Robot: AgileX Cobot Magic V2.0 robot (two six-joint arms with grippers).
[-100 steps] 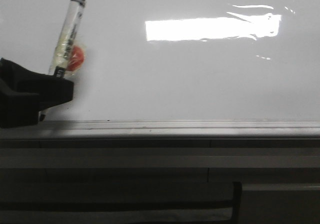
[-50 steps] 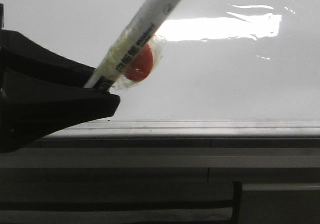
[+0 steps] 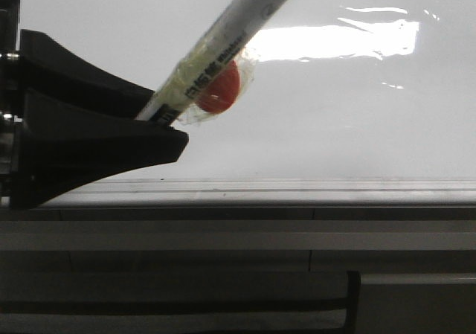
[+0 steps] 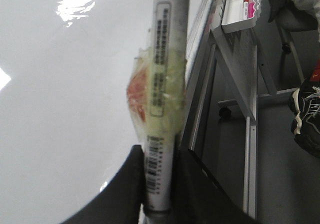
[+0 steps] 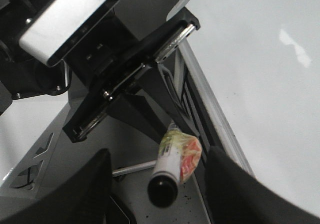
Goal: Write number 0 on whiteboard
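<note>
Left claw (image 3: 160, 126) is clenching a marker pen (image 3: 223, 47) near its lower end, the barrel slanting toward 1 o'clock in the front view. Right claw (image 5: 157, 189) is hanging released, its two dark fingers wide apart. Behind the pen, the whiteboard (image 3: 335, 126) is filling the view, glossy and stiff; no number 0 is showing yet. Light and smooth, the pen is likely slipping easily, so gripping by the taped band (image 4: 162, 92) seems wise.
</note>
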